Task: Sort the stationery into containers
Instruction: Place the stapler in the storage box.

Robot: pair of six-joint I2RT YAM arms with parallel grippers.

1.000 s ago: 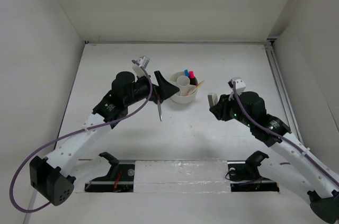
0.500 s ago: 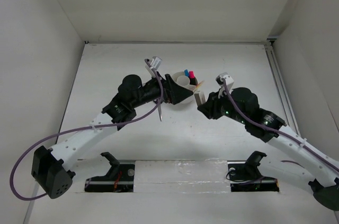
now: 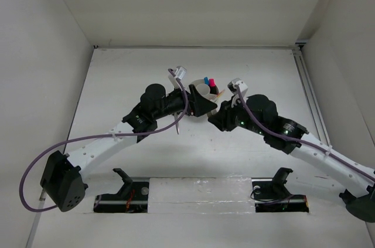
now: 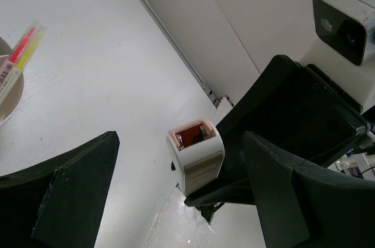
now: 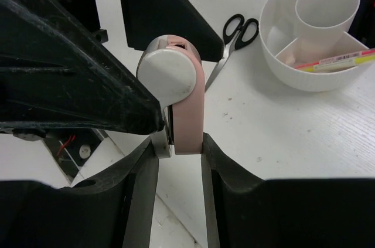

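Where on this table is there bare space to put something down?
Free: the table's far-left corner, the far-right strip beside the rail, the near middle between left arm and right arm. Crowded: around the organiser and scissors, where both jaws meet.

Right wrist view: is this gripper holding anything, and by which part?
The right gripper is shut on a small pink-and-white item, gripping one end; its rounded end sticks out. The left gripper, jaws open, holds nothing.

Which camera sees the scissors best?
The right wrist camera. It shows the scissors, black handles and some blade; the rest hides behind the pink-and-white item held by the right gripper. The top camera shows only the blade sticking out under the left arm. The left wrist camera doesn't show them.
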